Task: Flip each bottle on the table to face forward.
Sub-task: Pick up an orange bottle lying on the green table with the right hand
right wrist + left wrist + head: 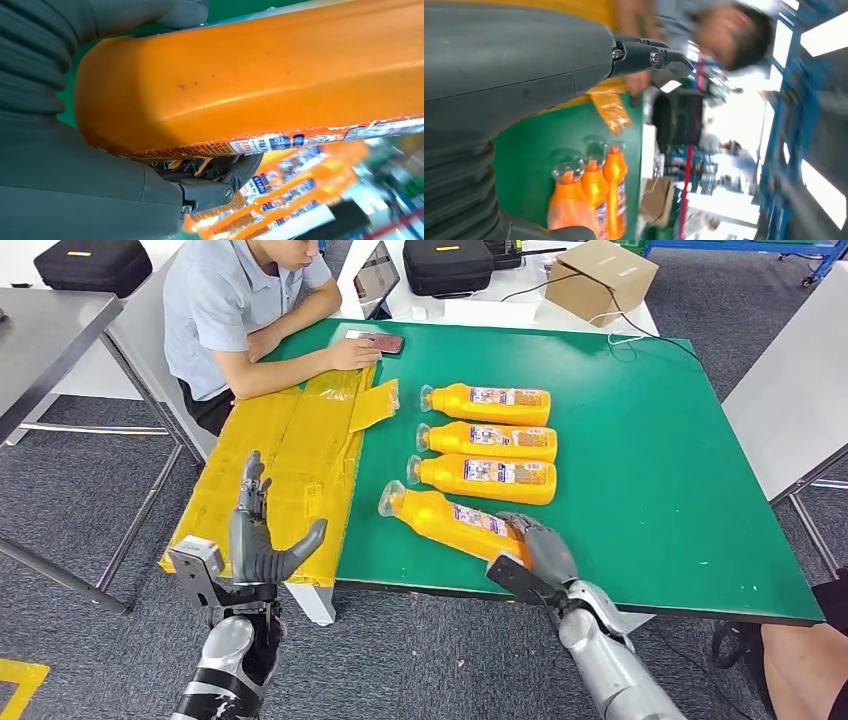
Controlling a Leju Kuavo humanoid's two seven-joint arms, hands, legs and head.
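Observation:
Several orange bottles lie on their sides on the green table (650,460), caps to the left, labels up. The top three (487,404), (490,440), (487,478) lie parallel in a column. The nearest bottle (452,523) is held slanted just above the table near the front edge. My right hand (535,550) grips its base end; the right wrist view shows the orange bottle (260,80) between my thumb and fingers (210,187). My left hand (258,540) is raised off the table's left side, fingers apart, holding nothing. In the left wrist view three bottles (591,197) appear beyond my hand (504,75).
A flattened yellow carton (290,460) covers the table's left end. A person (240,310) sits at the far left corner with a phone (376,341). A cardboard box (598,278) and black cases (448,264) stand on the white table behind.

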